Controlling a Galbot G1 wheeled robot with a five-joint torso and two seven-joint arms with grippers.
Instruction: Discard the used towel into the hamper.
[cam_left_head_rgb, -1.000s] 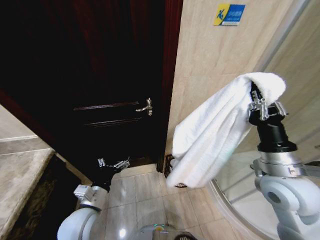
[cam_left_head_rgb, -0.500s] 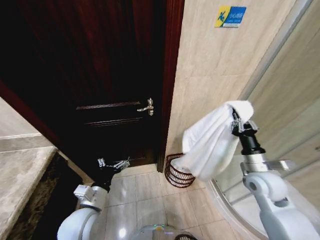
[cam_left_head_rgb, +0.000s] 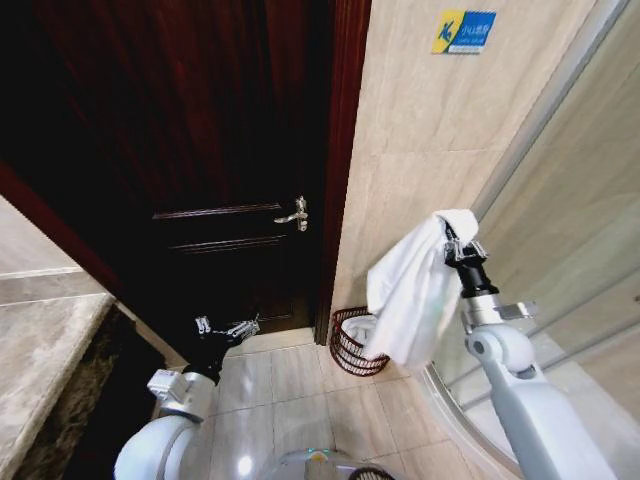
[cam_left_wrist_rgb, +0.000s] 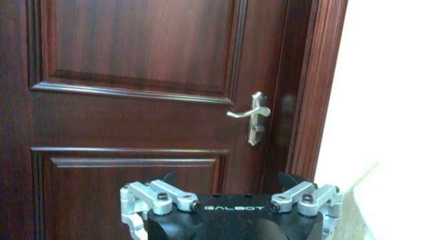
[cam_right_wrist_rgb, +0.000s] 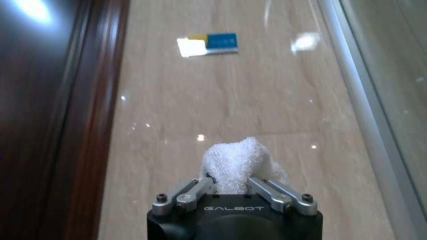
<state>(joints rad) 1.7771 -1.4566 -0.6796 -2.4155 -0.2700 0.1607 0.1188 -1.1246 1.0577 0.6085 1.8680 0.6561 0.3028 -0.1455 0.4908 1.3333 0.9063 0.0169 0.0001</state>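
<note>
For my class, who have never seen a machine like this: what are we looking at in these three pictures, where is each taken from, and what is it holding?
This is a wheeled robot with two arms, each ending in a gripper. One picture comes from a camera on its head, looking down into a bathroom; the other two come from cameras on its wrists. The right gripper is raised and shut on a white towel, which hangs down above the hamper, a dark wire basket on the tiled floor beside the door frame. The right wrist view shows the towel bunched between its fingers. The left gripper waits low, open, facing the dark wooden door with its metal handle.
</note>
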